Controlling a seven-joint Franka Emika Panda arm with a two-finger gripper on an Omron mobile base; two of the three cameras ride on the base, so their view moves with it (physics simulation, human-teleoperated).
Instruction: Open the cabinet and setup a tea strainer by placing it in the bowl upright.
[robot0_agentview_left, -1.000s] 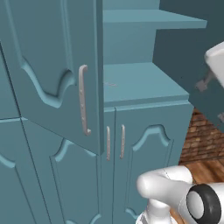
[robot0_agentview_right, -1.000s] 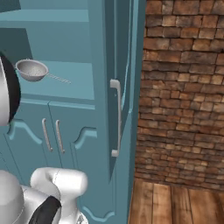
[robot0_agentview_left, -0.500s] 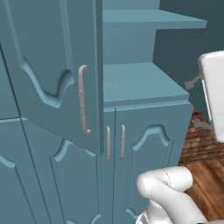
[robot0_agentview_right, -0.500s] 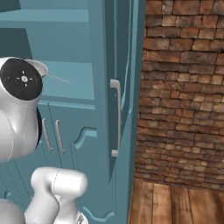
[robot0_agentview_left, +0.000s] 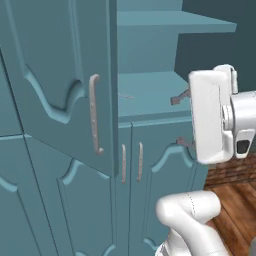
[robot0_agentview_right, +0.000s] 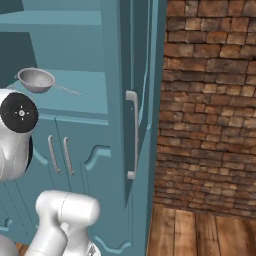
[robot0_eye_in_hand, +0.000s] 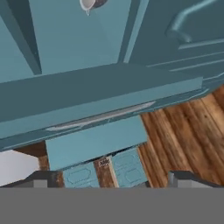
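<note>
The cabinet (robot0_agentview_left: 55, 60) stands with both tall doors swung open, and its silver bar handles (robot0_agentview_left: 94, 115) face outward. On its lower teal shelf lies the tea strainer (robot0_agentview_right: 36, 80), a pale mesh cup whose thin handle points right. My gripper (robot0_agentview_left: 181, 120) is open and empty. It hovers in front of the shelf's right side, with its fingers (robot0_agentview_left: 178, 98) pointing at the cabinet. In the hand view the gripper (robot0_eye_in_hand: 113, 179) looks along the teal cabinet front (robot0_eye_in_hand: 87, 43), with a small pale round thing (robot0_eye_in_hand: 87, 4) at the top edge. The bowl is out of view.
The right door (robot0_agentview_right: 117, 75) juts forward with its handle (robot0_agentview_right: 132, 135) beside a brick wall (robot0_agentview_right: 210, 100). Lower teal doors with short handles (robot0_agentview_left: 132, 162) sit under the shelf. A wooden floor (robot0_agentview_right: 200, 235) lies at the lower right. My white arm (robot0_agentview_right: 17, 135) rises at the left.
My hand has swung in from the right edge toward the open shelf. In the right base view the arm has dropped lower, uncovering the strainer. The jaws have stayed wide apart.
</note>
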